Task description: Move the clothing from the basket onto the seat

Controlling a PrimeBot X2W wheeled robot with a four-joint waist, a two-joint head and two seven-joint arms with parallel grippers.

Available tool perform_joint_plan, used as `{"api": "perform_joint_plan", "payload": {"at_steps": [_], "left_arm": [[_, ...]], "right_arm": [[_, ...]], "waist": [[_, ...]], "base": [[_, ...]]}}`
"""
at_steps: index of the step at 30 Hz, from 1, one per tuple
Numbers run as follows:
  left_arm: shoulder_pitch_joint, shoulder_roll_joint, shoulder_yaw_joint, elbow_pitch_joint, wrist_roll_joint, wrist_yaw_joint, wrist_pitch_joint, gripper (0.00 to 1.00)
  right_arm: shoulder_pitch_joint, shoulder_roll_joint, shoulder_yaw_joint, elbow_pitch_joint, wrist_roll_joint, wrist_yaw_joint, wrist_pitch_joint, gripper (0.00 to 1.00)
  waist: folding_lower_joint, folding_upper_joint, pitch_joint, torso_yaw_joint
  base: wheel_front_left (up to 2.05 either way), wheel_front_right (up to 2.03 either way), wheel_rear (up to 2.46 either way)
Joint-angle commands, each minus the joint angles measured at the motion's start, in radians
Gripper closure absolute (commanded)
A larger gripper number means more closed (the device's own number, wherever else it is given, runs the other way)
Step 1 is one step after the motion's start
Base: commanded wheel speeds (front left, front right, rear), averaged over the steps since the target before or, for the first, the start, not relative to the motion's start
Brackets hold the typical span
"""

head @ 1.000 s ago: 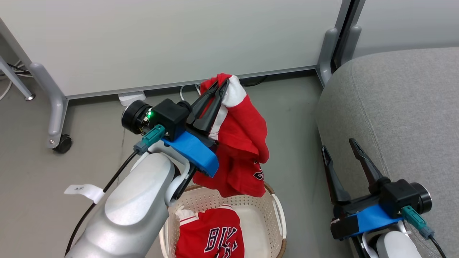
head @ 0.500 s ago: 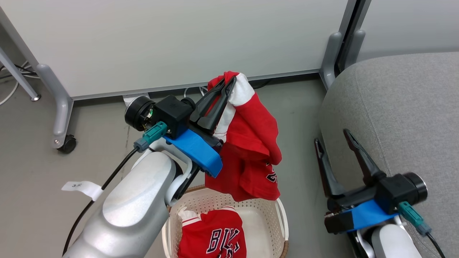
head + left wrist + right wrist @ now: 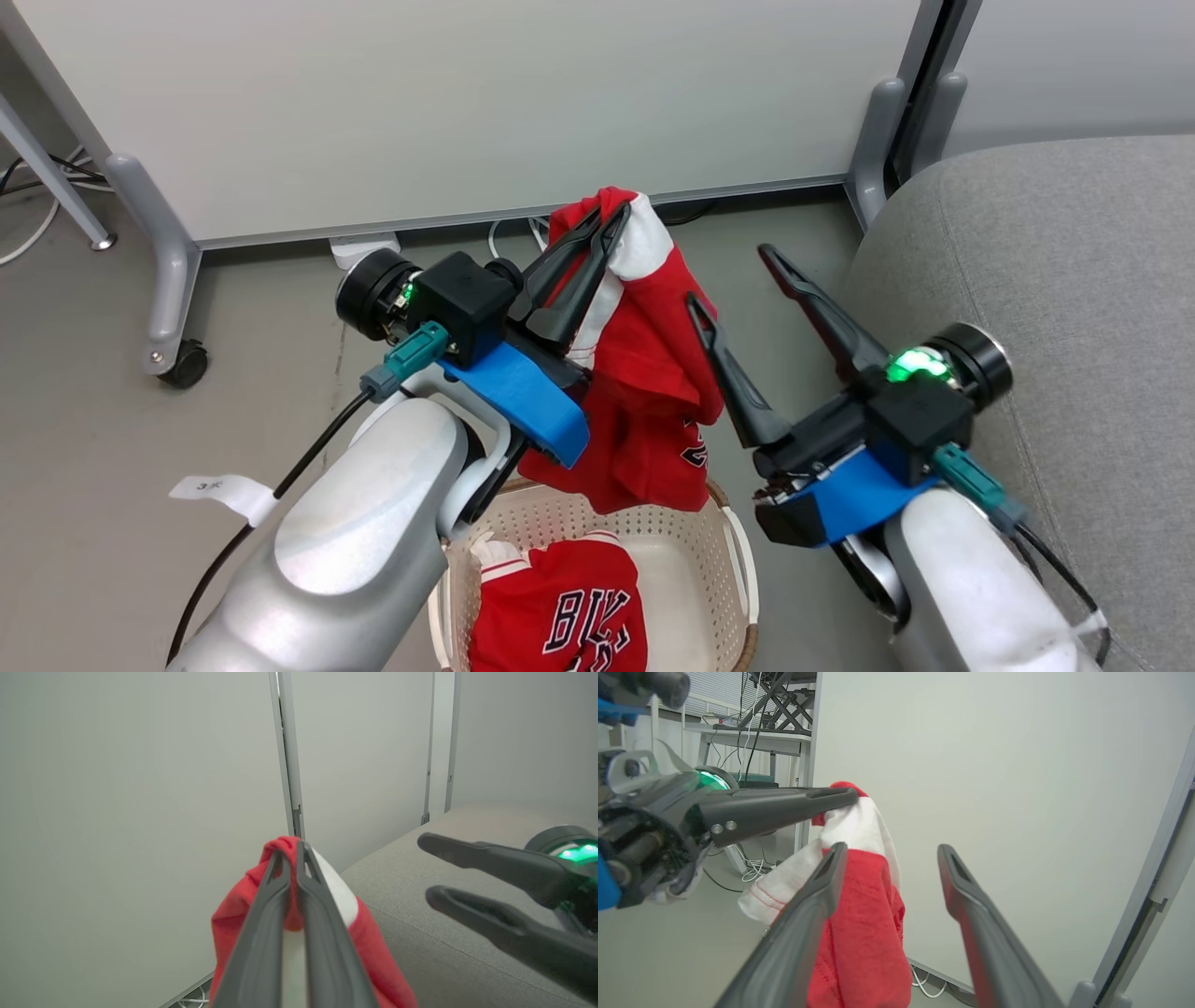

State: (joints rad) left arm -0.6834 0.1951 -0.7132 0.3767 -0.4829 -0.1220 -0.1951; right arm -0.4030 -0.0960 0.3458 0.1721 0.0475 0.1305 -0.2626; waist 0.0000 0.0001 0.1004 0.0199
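The left hand is clamped on the white trim of a bright red jersey hanging above the cream perforated plastic basket; the right hand is spread wide beside it. The thin pinch could slip, dropping it short of the light grey fabric seat.

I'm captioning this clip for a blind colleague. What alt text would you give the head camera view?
The left gripper is shut on a red jersey, holding it up above a white basket where a second jersey lies. The open right gripper is beside it, near a grey sofa.
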Motion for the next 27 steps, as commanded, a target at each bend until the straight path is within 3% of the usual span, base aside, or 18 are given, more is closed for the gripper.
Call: {"api": "perform_joint_plan", "payload": {"at_steps": [1,9,20,21,22,27], "left_arm": [[-0.015,0.000,-0.001,-0.003,0.002,0.006,-0.004,1.00],[-0.023,-0.011,-0.022,-0.008,0.009,0.007,-0.008,1.00],[-0.031,-0.020,-0.042,-0.013,0.008,0.005,-0.012,1.00],[-0.031,-0.019,-0.044,-0.014,0.007,0.005,-0.013,1.00],[-0.030,-0.019,-0.045,-0.014,0.007,0.006,-0.014,1.00],[-0.030,-0.020,-0.049,-0.013,0.003,0.007,-0.018,1.00]], "right_arm": [[-0.025,0.006,0.016,0.017,0.010,0.000,-0.004,0.00],[-0.104,0.030,0.070,0.194,-0.019,0.000,-0.004,0.00],[-0.147,0.044,0.059,0.390,-0.004,0.000,-0.003,0.00],[-0.150,0.045,0.059,0.411,-0.001,0.000,-0.003,0.58],[-0.152,0.045,0.062,0.419,0.003,0.000,-0.004,1.00],[-0.161,0.046,0.078,0.421,0.028,0.000,-0.004,1.00]], "waist": [[0.0000,-0.0001,0.001,0.001],[0.0000,-0.0001,0.004,0.010],[0.0000,-0.0001,0.001,0.021],[0.0000,-0.0001,0.000,0.021],[0.0000,-0.0001,-0.001,0.021],[0.0000,-0.0001,-0.005,0.022]], "base": [[0.00,0.00,0.00],[0.00,0.00,0.00],[0.00,0.00,0.00],[0.00,0.00,0.00],[0.00,0.00,0.00],[0.00,0.00,0.00]]}}
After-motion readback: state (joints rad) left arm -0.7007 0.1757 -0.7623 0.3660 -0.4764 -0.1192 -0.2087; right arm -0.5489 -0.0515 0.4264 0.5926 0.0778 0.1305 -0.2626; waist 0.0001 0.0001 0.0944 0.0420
